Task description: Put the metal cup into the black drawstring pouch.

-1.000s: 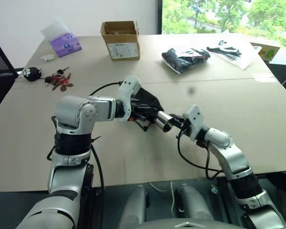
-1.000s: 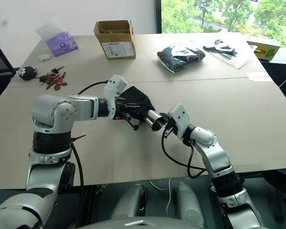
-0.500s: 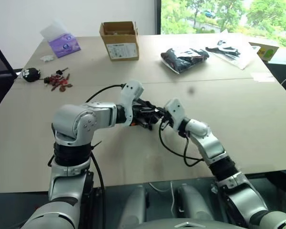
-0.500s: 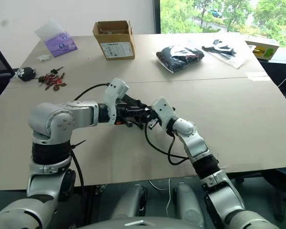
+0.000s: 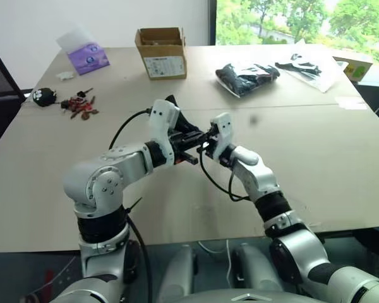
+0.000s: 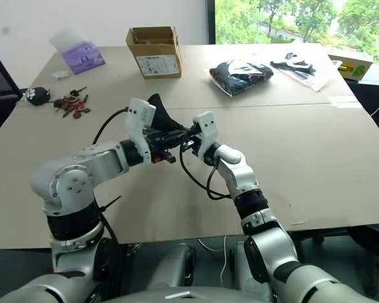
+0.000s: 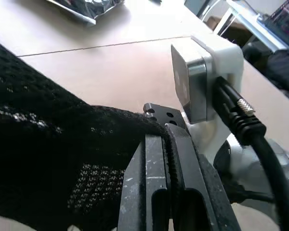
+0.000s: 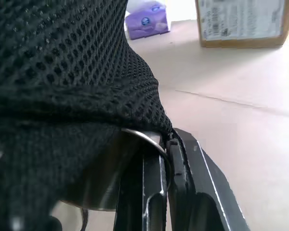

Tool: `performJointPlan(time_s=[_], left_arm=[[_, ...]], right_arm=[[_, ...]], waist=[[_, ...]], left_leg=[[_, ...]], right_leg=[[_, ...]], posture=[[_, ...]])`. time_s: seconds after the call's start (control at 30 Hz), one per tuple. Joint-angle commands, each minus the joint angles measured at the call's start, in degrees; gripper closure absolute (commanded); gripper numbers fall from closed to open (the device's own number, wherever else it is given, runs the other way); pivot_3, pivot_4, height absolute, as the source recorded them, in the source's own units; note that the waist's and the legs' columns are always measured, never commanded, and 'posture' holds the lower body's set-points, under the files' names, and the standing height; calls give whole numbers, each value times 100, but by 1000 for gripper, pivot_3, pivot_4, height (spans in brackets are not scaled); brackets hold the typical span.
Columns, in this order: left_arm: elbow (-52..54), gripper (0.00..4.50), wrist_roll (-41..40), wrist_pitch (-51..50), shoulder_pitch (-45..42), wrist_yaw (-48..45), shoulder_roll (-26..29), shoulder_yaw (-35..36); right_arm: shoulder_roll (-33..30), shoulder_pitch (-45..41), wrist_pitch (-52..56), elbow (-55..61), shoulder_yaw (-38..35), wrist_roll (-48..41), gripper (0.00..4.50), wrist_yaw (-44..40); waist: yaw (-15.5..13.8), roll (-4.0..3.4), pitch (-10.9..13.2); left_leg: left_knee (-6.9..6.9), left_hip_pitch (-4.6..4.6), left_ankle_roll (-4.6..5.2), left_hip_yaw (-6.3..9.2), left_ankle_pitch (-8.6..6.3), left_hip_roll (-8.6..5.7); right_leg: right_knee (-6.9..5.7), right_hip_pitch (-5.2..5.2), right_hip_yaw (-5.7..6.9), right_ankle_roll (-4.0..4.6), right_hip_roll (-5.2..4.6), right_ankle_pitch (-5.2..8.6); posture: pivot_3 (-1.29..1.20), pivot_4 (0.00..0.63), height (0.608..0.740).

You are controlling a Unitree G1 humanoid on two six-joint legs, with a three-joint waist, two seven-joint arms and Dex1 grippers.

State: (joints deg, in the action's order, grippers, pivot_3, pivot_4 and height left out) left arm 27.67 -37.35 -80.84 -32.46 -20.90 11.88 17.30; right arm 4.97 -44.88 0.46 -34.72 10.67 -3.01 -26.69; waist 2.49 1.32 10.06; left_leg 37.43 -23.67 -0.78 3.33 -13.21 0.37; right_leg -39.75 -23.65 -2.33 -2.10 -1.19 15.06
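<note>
Both arms reached inward and met above the table. The left gripper point(image 5: 191, 144) pointed toward the right one, jaws pressed together, black mesh pinched between them. The right gripper point(image 5: 204, 141) faced it, almost tip to tip, fingers point(image 8: 156, 192) clamped tight on a thin metal rim.

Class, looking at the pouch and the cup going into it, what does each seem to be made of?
The black drawstring pouch looks like soft matte mesh fabric: an open weave shows. The metal cup appears to be polished steel, judging by its thin shiny rim.
</note>
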Motion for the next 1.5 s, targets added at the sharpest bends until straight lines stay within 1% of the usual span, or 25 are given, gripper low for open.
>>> performJointPlan(time_s=[0.03,0.1,0.13,0.2,0.23,0.27,0.37,0.43,0.47,0.57,0.67,0.77,0.8,0.87,0.97,1.03,1.1,1.13,1.17,1.23,1.3,1.4,1.5], left_arm=[[553,4500,-833,-94,-268,-294,-375,-295],[544,4500,-797,19,-306,-325,-344,-382],[556,4500,-763,93,-322,-382,-264,-478],[575,4500,-687,238,-343,-437,-158,-607],[570,4500,-672,306,-346,-458,-113,-660],[561,4500,-673,355,-346,-465,-86,-690],[517,4500,-695,597,-321,-489,-107,-759],[466,4500,-849,574,-315,-449,-250,-707],[438,4500,-956,546,-323,-426,-346,-641],[403,4500,-1155,499,-331,-390,-560,-407],[357,4500,-1215,437,-318,-308,-724,-92],[243,4500,-1233,430,-296,-177,-856,279],[105,4500,-1370,335,-313,-50,-991,582],[-51,4500,-1470,330,-299,52,-1007,926],[-212,4500,-1660,374,-262,123,-894,1256],[-359,4500,-1757,443,-245,238,-801,1456],[-526,4500,-1920,488,-250,343,-696,1630],[-620,4500,-1991,546,-242,370,-658,1693],[-678,4500,-1983,585,-218,381,-577,1682],[-768,4500,-1994,703,-170,405,-466,1643],[-826,4500,-1899,1097,-89,328,-409,1542],[-1011,4500,-1972,1270,-13,247,-255,1449],[-1263,4500,-1985,1495,5,133,-89,1340]], right_arm=[[-36,-313,-795,-481,576,836,4465,274],[-87,-444,-1148,-691,757,1114,4465,259],[7,-464,-1117,-737,672,982,4465,133],[507,-545,-286,-623,-126,-131,4465,-20],[643,-605,-32,-607,-402,-458,4465,-57],[701,-649,98,-600,-545,-594,4465,-70],[640,-841,61,-809,-361,-372,4465,-79],[617,-945,-99,-979,-139,-78,4465,-43],[675,-998,-86,-1032,-125,-55,4465,-14],[897,-1172,217,-1088,-393,-313,4465,168],[842,-1222,213,-1082,-301,-197,4465,230],[604,-1112,226,-927,-39,-11,4465,-58],[523,-1062,321,-840,-2,-8,4150,-169],[355,-958,458,-608,93,92,3510,-321],[134,-780,619,-109,104,195,1989,-305],[-89,-608,934,373,213,215,1238,-561],[-373,-461,1547,923,247,30,412,-969],[-543,-364,1799,1333,273,-59,167,-1152],[-674,-294,2002,1690,287,-116,66,-1253],[-850,-195,2330,2241,323,-171,66,-1357],[-1103,-88,2861,2923,329,-359,66,-1567],[-1321,-66,3488,3558,144,-625,66,-1554],[-1755,-4,4029,4150,-53,-937,66,-1705]], waist=[[5,0,0],[9,0,0],[7,0,0],[12,4,2],[16,3,2],[-4,2,2],[-33,2,2],[-12,2,3],[-4,2,3],[-5,2,3],[-3,2,3],[-4,2,3],[-7,2,3],[-7,2,3],[-8,2,3],[-10,3,3],[-17,3,3],[-16,3,3],[-15,3,3],[-23,1,5],[-17,1,5],[-8,1,5],[-23,1,5]], left_leg=[[0,0,-1,0,1,2],[-1,0,-23,-1,13,4],[-2,0,-23,-3,13,4],[-2,-2,-24,-3,14,4],[-2,-1,-24,-2,14,8],[-2,0,-25,-2,14,14],[-2,-6,-24,8,14,10],[-2,-4,-23,1,14,1],[-2,-4,-23,3,14,0],[-6,-3,-24,6,14,4],[-6,-4,-24,2,14,6],[-6,-4,-24,1,14,4],[-6,-4,-24,1,14,5],[-6,-4,-23,3,13,6],[-6,-7,-23,5,14,5],[-6,-6,-23,4,14,5],[-6,-7,-24,5,14,5],[-6,-7,-24,5,14,5],[-6,-7,-23,5,14,5],[-6,-9,-23,8,13,4],[-6,-8,-23,6,13,3],[-8,-5,-24,6,13,5],[-10,-6,-19,9,11,5]], right_leg=[[0,0,-1,0,3,0],[1,0,-2,0,6,0],[1,0,-4,0,6,0],[3,0,-6,0,5,0],[3,0,-5,1,6,0],[2,0,-6,1,6,-1],[5,2,6,1,-2,-1],[7,2,0,1,-5,-1],[7,1,1,1,-4,-1],[6,0,4,1,4,0],[7,-1,1,1,4,0],[8,-1,0,1,2,0],[8,-1,0,1,2,0],[8,-1,2,1,2,0],[9,-1,4,1,2,0],[10,-1,3,1,1,0],[11,0,4,1,1,0],[12,0,4,1,0,0],[11,0,5,1,0,0],[12,0,8,0,-1,0],[12,-1,6,0,0,0],[13,-1,4,1,3,0],[13,0,8,1,3,0]], posture=[[0,150,740],[0,150,740],[0,150,740],[0,150,740],[0,150,740],[0,150,740],[0,150,740],[0,150,740],[0,150,740],[0,150,740],[0,150,740],[0,150,740],[0,150,740],[0,150,740],[0,150,740],[0,150,740],[0,150,740],[0,150,740],[0,150,740],[0,150,740],[0,150,740],[0,150,740],[0,150,740]])
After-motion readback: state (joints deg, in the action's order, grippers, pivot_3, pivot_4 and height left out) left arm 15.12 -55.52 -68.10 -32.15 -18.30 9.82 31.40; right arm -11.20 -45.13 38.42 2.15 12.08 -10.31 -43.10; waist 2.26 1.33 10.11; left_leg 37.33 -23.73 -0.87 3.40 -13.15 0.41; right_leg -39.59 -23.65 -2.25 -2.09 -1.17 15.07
